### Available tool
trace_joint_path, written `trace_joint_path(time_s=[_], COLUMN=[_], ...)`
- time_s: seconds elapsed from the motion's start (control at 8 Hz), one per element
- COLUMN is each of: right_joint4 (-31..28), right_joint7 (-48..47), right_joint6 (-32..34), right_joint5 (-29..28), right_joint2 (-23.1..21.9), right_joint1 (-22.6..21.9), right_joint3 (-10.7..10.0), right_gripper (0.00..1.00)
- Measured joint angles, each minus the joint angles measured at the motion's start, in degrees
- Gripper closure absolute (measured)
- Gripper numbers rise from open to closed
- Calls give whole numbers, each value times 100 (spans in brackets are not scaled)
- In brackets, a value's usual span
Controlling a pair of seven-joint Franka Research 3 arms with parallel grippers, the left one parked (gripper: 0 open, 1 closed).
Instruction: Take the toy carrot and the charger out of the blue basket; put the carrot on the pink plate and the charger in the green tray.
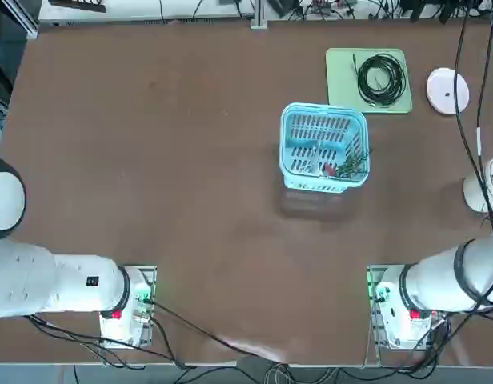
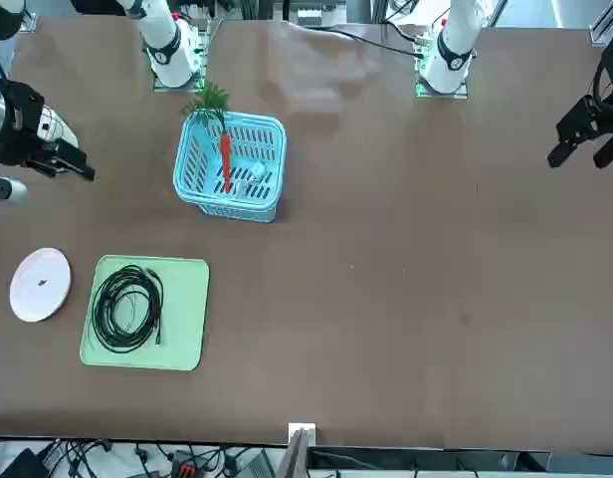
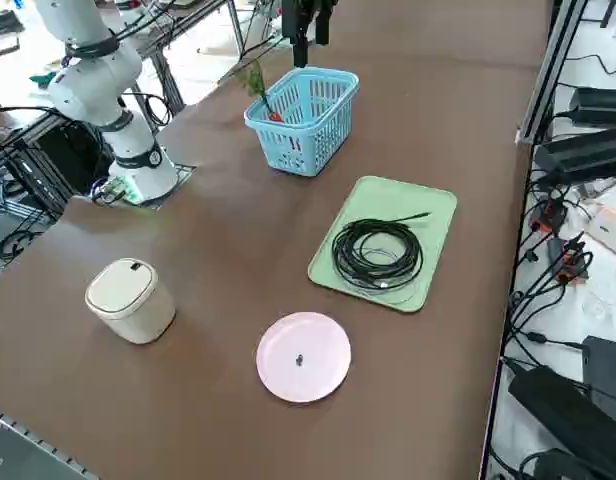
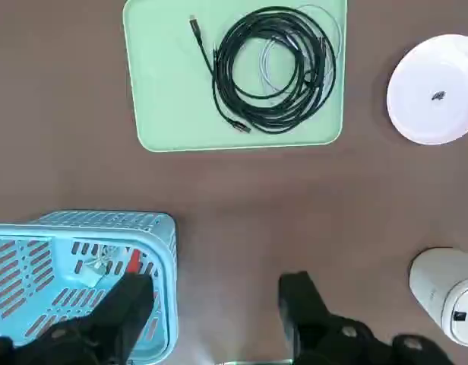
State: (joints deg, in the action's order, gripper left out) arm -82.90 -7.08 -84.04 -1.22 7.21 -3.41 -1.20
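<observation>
The blue basket [image 1: 322, 112] [image 2: 232, 206] [image 3: 318, 140] stands mid-table. In it the toy carrot [image 2: 226, 164] [image 1: 330, 170] [image 3: 275, 115] leans upright, its green leaves poking over the rim. The white charger [image 2: 249, 177] [image 4: 97, 262] lies on the basket floor beside it. Beyond the basket are the green tray [image 1: 342, 68] [image 2: 187, 319] [image 3: 383, 195] [image 4: 166, 84] and the pink plate [image 1: 448, 90] [image 2: 40, 284] [image 3: 304, 357] [image 4: 435, 87]. My right gripper [image 4: 216, 300] [image 2: 63, 159] hangs open and empty high above the table, off to the basket's side, one finger over the basket's corner in the wrist view.
A black coiled cable [image 1: 381, 80] [image 2: 127, 307] [image 3: 378, 255] [image 4: 272, 68] fills most of the tray. A white rounded bin [image 1: 480, 192] [image 3: 130, 300] [image 4: 443, 293] stands near the table's right edge, close under my right arm.
</observation>
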Motion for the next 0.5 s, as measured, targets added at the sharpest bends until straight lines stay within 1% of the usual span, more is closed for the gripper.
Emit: trace_joint_path(time_s=[0.5], right_joint4=[-10], right_joint7=[14], right_joint6=[39], right_joint5=[-14], right_joint2=[-2], right_joint1=[-13], right_joint3=[39], right_gripper=[0])
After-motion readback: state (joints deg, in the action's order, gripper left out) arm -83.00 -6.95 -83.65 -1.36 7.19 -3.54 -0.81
